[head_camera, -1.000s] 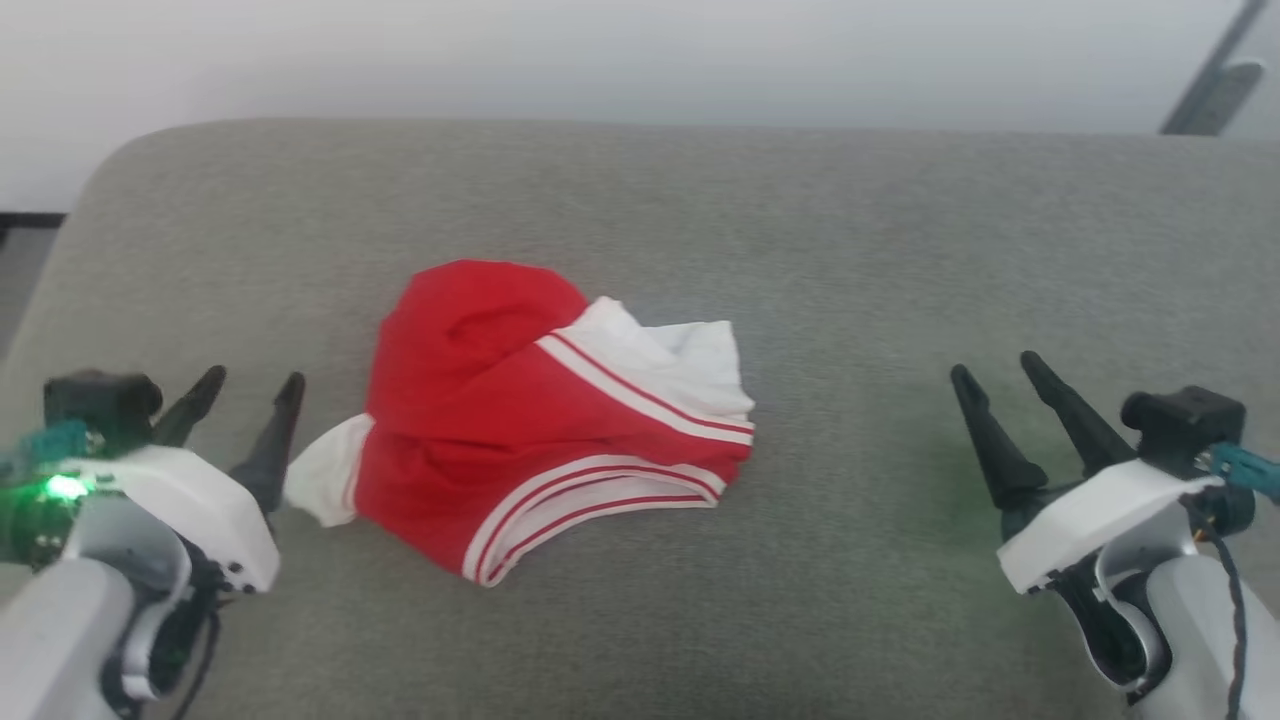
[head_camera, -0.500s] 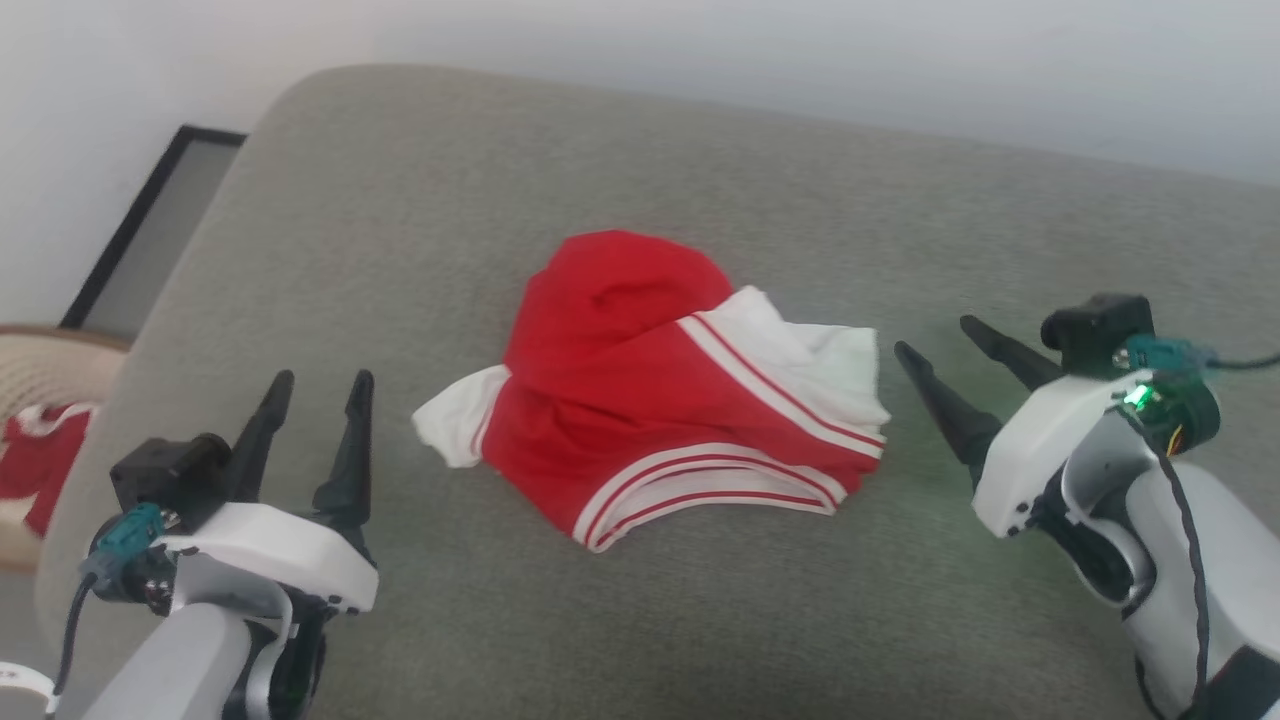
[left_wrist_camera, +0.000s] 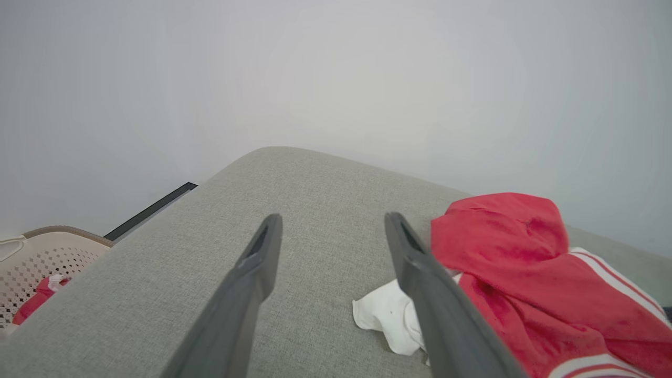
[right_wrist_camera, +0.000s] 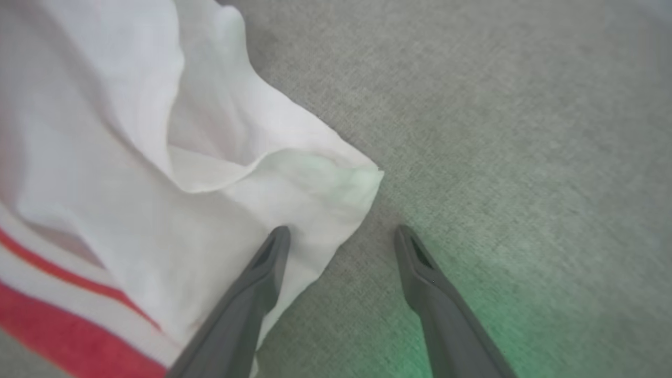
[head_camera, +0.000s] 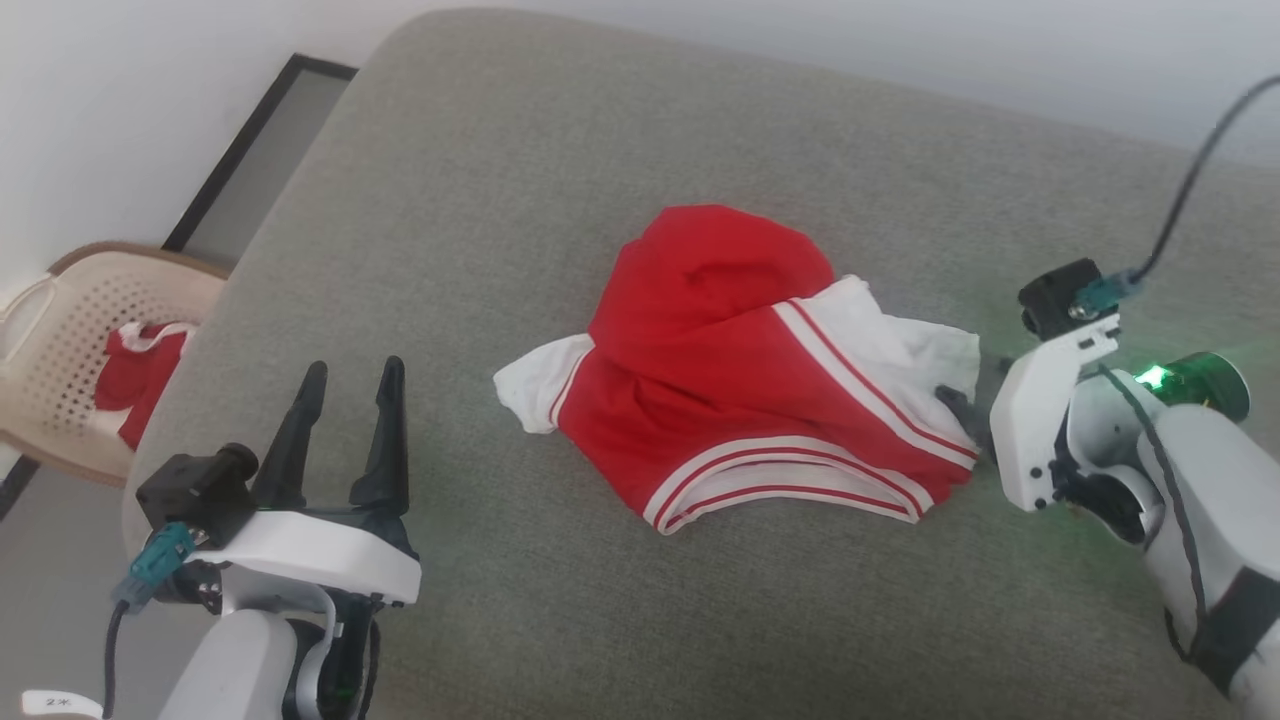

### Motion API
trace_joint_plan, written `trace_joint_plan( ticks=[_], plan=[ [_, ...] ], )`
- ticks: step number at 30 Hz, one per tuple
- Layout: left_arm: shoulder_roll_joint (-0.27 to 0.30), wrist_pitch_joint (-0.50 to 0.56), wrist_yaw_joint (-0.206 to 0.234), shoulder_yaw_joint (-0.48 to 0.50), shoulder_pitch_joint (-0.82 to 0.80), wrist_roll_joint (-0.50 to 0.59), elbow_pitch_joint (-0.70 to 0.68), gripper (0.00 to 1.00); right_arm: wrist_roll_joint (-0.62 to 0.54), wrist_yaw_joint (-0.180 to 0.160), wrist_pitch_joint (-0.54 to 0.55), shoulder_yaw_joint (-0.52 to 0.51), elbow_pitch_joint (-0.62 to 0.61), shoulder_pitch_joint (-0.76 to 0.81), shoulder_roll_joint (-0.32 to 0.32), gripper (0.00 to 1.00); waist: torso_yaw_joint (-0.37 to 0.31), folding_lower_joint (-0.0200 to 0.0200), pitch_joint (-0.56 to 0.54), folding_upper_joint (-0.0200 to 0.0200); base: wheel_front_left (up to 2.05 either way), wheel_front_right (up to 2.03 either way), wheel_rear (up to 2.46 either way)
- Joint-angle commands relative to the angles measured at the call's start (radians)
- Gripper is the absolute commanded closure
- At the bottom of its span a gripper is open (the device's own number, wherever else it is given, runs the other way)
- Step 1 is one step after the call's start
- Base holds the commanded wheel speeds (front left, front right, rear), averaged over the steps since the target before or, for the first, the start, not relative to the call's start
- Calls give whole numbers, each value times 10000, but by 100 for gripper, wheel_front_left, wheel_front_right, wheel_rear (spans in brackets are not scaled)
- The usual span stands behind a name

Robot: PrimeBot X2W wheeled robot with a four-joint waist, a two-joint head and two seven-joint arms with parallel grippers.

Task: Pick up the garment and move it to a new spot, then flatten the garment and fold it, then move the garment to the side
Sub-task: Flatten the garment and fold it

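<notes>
Grey cushion holds the garment, bunched up near its middle. Right gripper is spread wide at the white sleeve edge, holding nothing. Left gripper is spread wide too, near the cushion's left edge.

Garment in middle of cushion. Left pincer near-left, apart from it. Right pincer at garment's right edge, one finger over cloth. Basket left of cushion.

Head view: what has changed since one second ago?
The right gripper has moved in to the white sleeve of the garment; one finger is over its corner, jaws open, nothing gripped. The camera turned too. The left gripper stays open and apart; the garment lies crumpled as before.
</notes>
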Motion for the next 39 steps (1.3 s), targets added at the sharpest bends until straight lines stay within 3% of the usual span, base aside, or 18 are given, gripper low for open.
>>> trace_joint_plan(
  ticks=[1,6,7,8,9,16,24,32,39],
  plan=[
    [-150,-43,-161,160,27,249,61,0,42,-7,347,133,291,-162,81,0,82,0,77,0,0,0,0],
    [-593,-44,-551,679,-12,558,216,0,269,-4,1189,649,980,-395,286,0,148,0,160,0,0,0,0],
    [-706,-44,-662,814,-9,597,244,0,372,-4,1353,749,1121,-432,326,13,153,0,166,0,0,0,0],
    [-823,-44,-785,965,2,661,280,0,457,-4,1455,853,1220,-493,354,78,155,0,170,0,0,0,0],
    [-1007,-44,-981,1191,39,841,386,0,559,-4,1548,986,1410,-633,279,100,164,0,165,0,0,0,0],
    [-1398,-45,-1456,2054,193,1261,555,0,1011,-16,964,890,1312,-1180,-302,100,-133,0,-17,0,0,0,0],
    [-1320,-43,-1695,2785,443,1657,394,0,1457,-13,596,345,616,-985,-1271,100,-856,0,-274,0,0,0,0],
    [-1173,-44,-1792,3035,526,1879,357,0,1841,-13,925,-861,148,28,-2326,100,-1592,0,-500,0,0,0,0],
    [-980,-45,-1832,3103,686,1942,346,0,1910,-13,1686,-2324,-346,1588,-2784,100,-2004,0,-668,0,0,0,0]
  ],
)
